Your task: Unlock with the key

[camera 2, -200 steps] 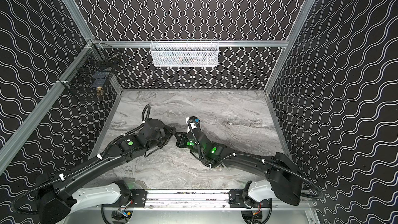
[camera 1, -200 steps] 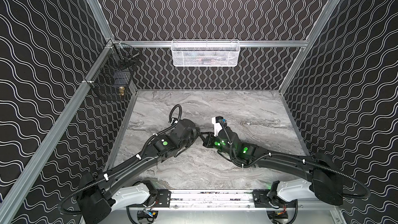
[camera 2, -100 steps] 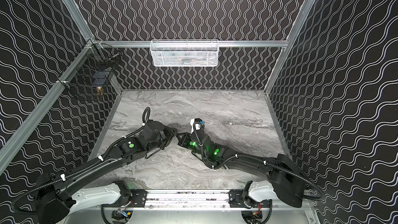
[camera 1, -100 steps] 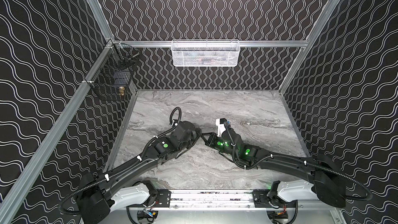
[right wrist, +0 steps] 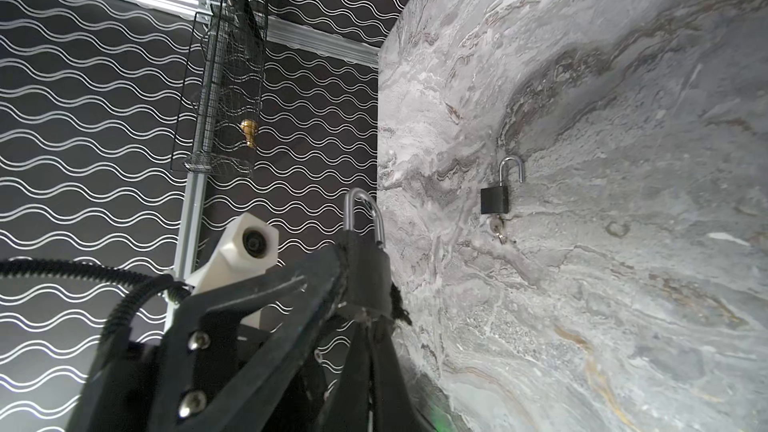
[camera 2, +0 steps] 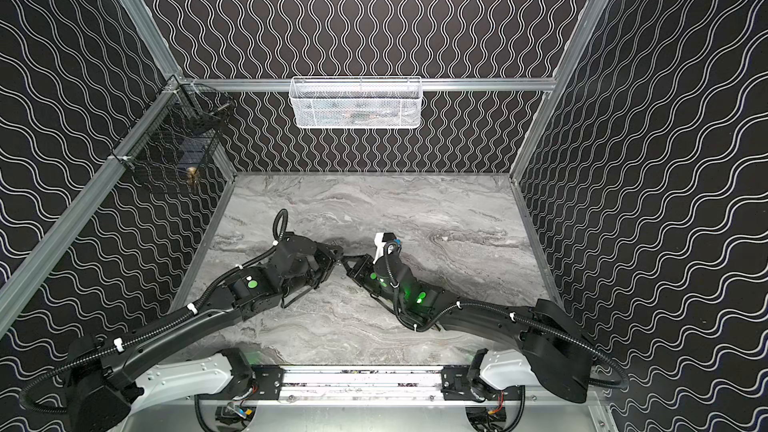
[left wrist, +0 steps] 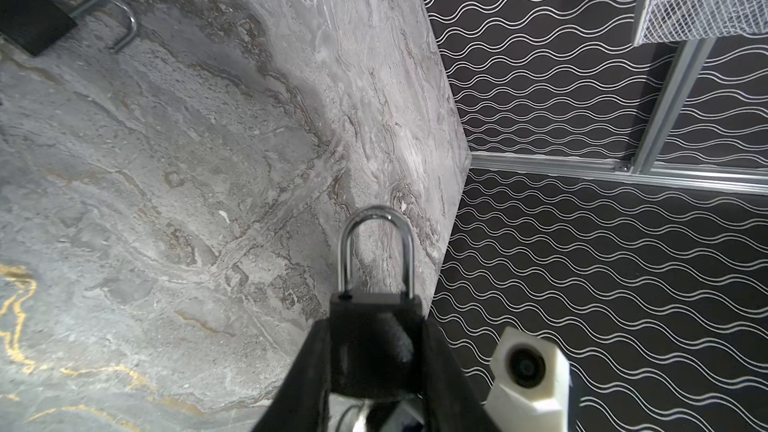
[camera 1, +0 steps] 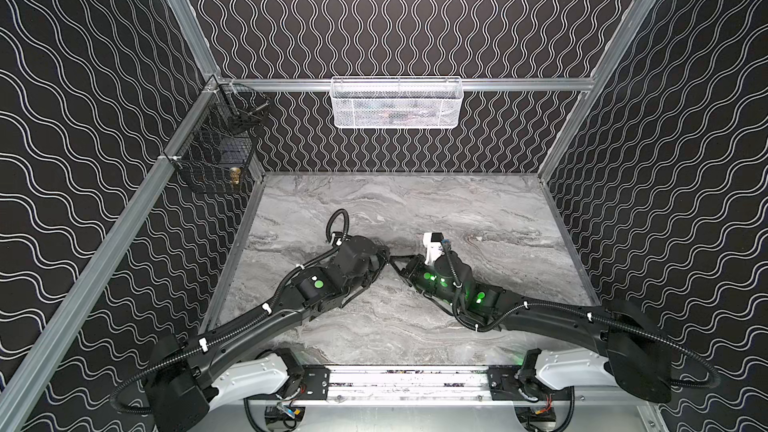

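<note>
In both top views, finds the left pincer (camera 1: 383, 256) and the right pincer (camera 1: 398, 264) tip to tip over the middle of the worktop (camera 1: 478, 209). Too small and dark there to pick out lock or key.

In the left wrist view, shows the left pincer clamped on the black body of a padlock (left wrist: 376, 309), shackle seated in both holes, so judged locked. Best to hold that body rigid, so the turn goes into the lock and not into a slip. Glimpses something silvery under the body, cut off by the frame edge; possibly the key, cannot confirm.

In the right wrist view, shows the right pincer closed just beneath the same padlock. Best to twist about the key's own axis, no sideways pull, and watch the shackle for a pop. Cannot see what sits between those tips. Also shows a 2nd padlock (right wrist: 494, 200) lying apart on the worktop, shackle sprung, a 2nd key (right wrist: 497, 228) in its base.
</note>
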### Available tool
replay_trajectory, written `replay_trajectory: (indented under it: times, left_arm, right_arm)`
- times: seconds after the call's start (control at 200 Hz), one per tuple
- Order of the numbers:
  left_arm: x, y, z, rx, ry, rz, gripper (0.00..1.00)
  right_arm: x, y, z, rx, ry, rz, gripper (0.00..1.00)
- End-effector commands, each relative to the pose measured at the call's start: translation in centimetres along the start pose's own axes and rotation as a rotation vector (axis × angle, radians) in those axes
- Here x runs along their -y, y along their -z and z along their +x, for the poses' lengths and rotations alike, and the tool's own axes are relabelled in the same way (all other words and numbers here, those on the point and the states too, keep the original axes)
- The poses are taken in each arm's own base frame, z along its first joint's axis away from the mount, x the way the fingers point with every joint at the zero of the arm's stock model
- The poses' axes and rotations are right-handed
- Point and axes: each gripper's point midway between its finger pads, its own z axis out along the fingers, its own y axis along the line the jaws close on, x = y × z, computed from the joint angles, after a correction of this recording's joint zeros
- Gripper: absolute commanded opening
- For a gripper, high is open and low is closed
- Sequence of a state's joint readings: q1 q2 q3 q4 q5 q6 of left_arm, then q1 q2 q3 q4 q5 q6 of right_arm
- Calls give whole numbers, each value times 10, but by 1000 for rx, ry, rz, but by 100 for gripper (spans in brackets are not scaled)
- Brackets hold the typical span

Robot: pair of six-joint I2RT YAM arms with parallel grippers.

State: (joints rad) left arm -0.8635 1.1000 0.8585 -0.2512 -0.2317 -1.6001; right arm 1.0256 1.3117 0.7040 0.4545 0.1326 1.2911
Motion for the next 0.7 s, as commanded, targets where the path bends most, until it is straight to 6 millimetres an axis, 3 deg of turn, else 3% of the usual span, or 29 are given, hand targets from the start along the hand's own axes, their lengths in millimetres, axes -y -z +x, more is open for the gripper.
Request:
replay_trajectory:
  times: [0.0,0.115,0.315,0.425,0.606,0.696]
  left_arm:
    - [4,1,12,-61,31,19,0]
    - [7,4,11,-60,18,25,0]
    - [8,5,11,-70,-102,7,0]
    - [0,3,8,-60,-161,-16,0]
    - [-11,7,-10,-18,-345,-68,0]
    - [-17,12,-22,24,-471,-85,0]
  right_arm:
    - [-57,10,-11,35,-60,-218,0]
    - [-60,9,-11,42,-11,-214,0]
    - [-48,5,-9,43,83,-169,0]
    - [-43,5,-8,40,156,-119,19]
    - [-34,19,-17,80,228,-70,32]
    - [-39,33,-23,101,255,-94,44]
